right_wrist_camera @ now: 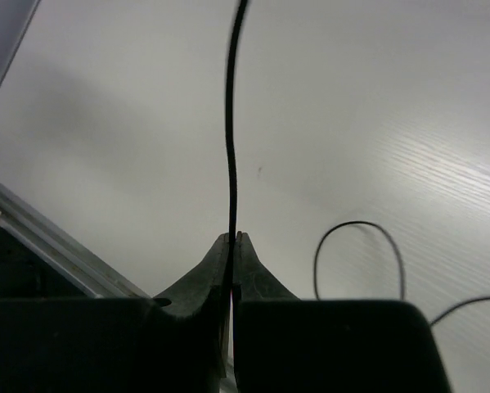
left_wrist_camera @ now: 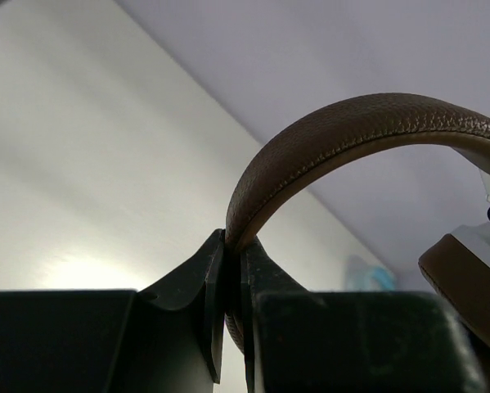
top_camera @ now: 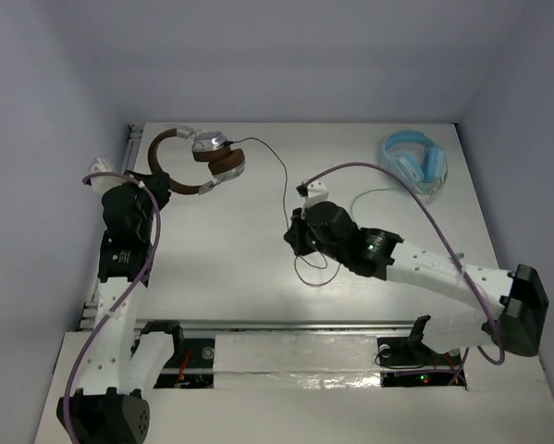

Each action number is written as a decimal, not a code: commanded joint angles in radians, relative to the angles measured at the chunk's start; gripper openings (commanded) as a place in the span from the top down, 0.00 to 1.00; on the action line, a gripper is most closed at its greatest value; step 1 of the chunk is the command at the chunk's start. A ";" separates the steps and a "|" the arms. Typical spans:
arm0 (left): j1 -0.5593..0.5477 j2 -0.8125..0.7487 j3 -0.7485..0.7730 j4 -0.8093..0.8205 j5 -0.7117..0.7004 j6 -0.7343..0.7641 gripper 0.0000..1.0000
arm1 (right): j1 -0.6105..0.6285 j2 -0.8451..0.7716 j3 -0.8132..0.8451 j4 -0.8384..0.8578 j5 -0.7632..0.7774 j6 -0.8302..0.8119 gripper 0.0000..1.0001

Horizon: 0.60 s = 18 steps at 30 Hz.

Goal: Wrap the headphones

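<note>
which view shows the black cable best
Top external: the cable shows almost whole, from the earcup to its loose loop. Right wrist shows only a stretch pinched in the right pincer and a loop on the table; left wrist barely a sliver.

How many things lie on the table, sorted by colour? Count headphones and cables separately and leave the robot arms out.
Brown headphones: 1
Blue headphones: 1
Black cable: 1
Green cable: 1
Total: 4
</note>
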 commanded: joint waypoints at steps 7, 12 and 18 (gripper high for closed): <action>-0.116 -0.025 -0.040 -0.138 -0.122 0.248 1.00 | 0.085 -0.022 0.422 -0.532 0.400 -0.162 1.00; -0.228 0.082 0.026 -0.222 -0.066 0.343 1.00 | 0.085 -0.001 0.594 -0.436 0.478 -0.412 1.00; -0.237 0.164 0.052 -0.250 0.203 0.434 1.00 | 0.065 0.021 0.614 -0.232 0.408 -0.687 1.00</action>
